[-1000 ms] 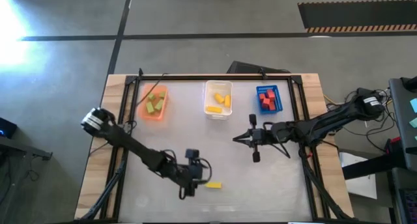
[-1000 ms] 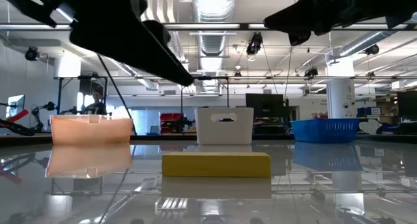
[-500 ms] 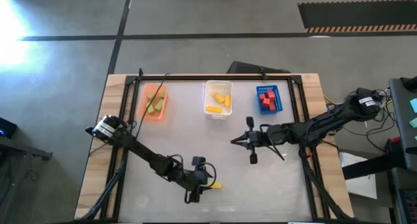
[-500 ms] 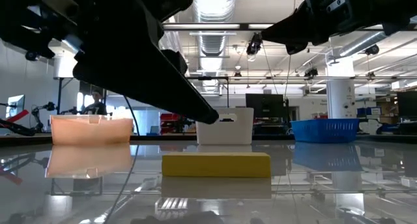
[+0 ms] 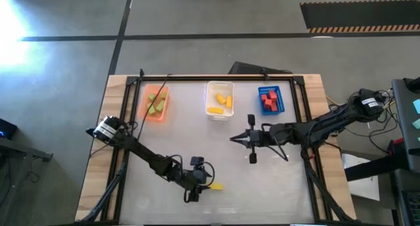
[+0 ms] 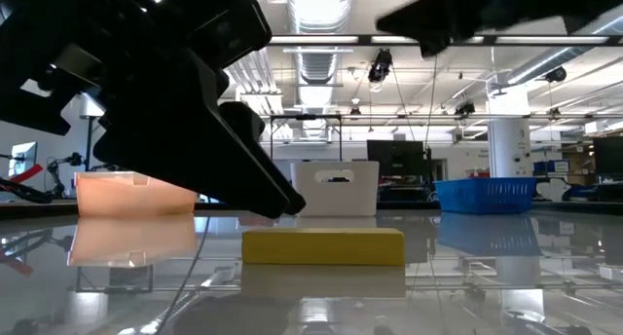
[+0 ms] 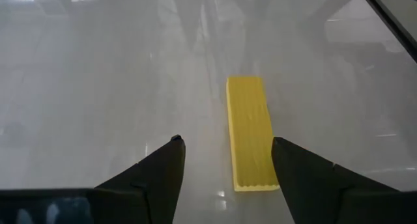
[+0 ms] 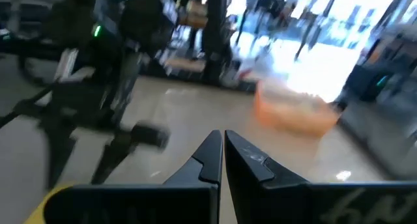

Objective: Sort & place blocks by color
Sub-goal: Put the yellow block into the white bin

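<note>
Left jaws [image 7: 223, 160]: spread apart, low over the tabletop [image 5: 262, 180].
Yellow block [image 7: 249, 129]: lay flat between the two fingers, nearer one, ungrasped.
Right jaws [image 8: 223, 152]: pressed together, empty, mid-tabletop.
Bins: orange bin [image 5: 156, 103], white bin [image 5: 220, 100], blue bin [image 5: 270, 99] along the far edge.

Table top [image 5: 275, 186]: smooth, glossy white sheet — it mirrors the ceiling lights and the bins in the low view. Its outer border [image 5: 94, 167] looks like bare light wood, with a dark metal frame [image 5: 216, 77] laid on it.

Yellow block [image 7: 249, 129]: matt, with a fine ribbed grain along its top face.

Orange bin [image 6: 136, 193]: translucent plastic. White bin [image 6: 335, 188]: opaque plastic. Blue bin [image 6: 484, 193]: plastic, mesh-like walls.

Left gripper [image 7: 225, 178]: fingers of matt black plastic — no sheen.
</note>
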You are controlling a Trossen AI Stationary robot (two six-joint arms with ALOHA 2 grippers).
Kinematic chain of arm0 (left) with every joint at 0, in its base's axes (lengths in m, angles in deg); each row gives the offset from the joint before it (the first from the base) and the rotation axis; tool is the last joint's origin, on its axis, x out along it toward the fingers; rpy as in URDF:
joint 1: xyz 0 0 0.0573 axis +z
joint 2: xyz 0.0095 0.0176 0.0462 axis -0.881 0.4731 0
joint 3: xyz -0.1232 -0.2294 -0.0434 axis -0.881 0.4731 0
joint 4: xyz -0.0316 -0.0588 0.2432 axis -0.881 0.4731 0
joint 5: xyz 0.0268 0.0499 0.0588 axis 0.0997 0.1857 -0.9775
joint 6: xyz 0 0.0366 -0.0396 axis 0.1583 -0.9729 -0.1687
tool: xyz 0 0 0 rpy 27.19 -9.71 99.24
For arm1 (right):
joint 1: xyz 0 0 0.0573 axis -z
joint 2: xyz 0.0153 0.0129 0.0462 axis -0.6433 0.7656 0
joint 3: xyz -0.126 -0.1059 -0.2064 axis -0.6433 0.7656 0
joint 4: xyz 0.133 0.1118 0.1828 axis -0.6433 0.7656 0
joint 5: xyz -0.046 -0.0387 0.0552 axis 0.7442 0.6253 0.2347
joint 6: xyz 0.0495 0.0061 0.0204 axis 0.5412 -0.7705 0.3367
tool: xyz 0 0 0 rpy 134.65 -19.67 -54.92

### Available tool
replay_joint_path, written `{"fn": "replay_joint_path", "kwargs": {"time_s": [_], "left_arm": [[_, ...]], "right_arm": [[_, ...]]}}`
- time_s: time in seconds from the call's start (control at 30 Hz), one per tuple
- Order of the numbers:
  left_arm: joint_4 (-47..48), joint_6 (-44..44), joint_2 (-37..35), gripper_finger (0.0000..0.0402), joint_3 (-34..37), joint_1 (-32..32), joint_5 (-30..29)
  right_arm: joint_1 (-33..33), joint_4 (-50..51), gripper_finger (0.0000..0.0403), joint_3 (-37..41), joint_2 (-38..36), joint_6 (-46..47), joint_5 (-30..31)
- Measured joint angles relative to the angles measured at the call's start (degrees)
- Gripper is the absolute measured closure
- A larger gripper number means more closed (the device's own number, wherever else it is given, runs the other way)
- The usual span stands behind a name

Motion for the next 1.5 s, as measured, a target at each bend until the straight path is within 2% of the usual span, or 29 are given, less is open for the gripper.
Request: {"fn": "replay_joint_path", "kwargs": {"time_s": [0.17,0.33,0.47,0.63,0.77,0.87,0.97,1.2,1.3,1.5], "left_arm": [[0.0,-0.22,0.0,0.0162,0.04,-0.02,-0.04],[-0.03,-0.26,0.14,0.0147,0.07,-0.13,0.28],[-0.85,-0.14,1.76,0.0146,0.12,-0.15,0.31],[-9.26,-1.88,5.26,0.0146,0.33,-0.13,0.26],[-12.26,-1.05,6.7,0.0147,1.09,-0.09,-0.13],[-14.3,-0.07,6.73,0.0162,2.47,-0.09,-0.13],[-14.62,-0.07,6.71,0.0194,3.28,-0.02,-0.3],[-14.12,-0.12,6.64,0.0313,3.58,0.09,-0.96],[-14.75,-2.22,6.25,0.0316,4.3,0.09,-0.77],[-22.95,-12.41,2.62,0.0316,9.52,-0.19,-2.35]], "right_arm": [[0.89,0.54,0.0394,-6.33,0.0,-6.53,0.53],[1.43,6.81,0.0394,-10.83,-0.07,-6.74,0.8],[1.03,9.31,0.0394,-10.45,-0.03,-3.23,0.2],[-0.05,9.16,0.0394,-8.01,0.86,0.37,0.03],[-0.65,8.92,0.0394,-7.27,1.43,0.8,0.08],[-0.92,8.87,0.0394,-7.21,1.66,0.77,0.05],[-0.92,8.85,0.0394,-7.21,1.66,0.48,0.05],[-0.92,8.85,0.0394,-7.19,1.66,-0.35,0.05],[-0.92,8.83,0.0394,-7.19,1.66,-0.75,0.03],[-0.9,4.09,0.0394,-7.13,2.97,-3.14,-1.13]]}}
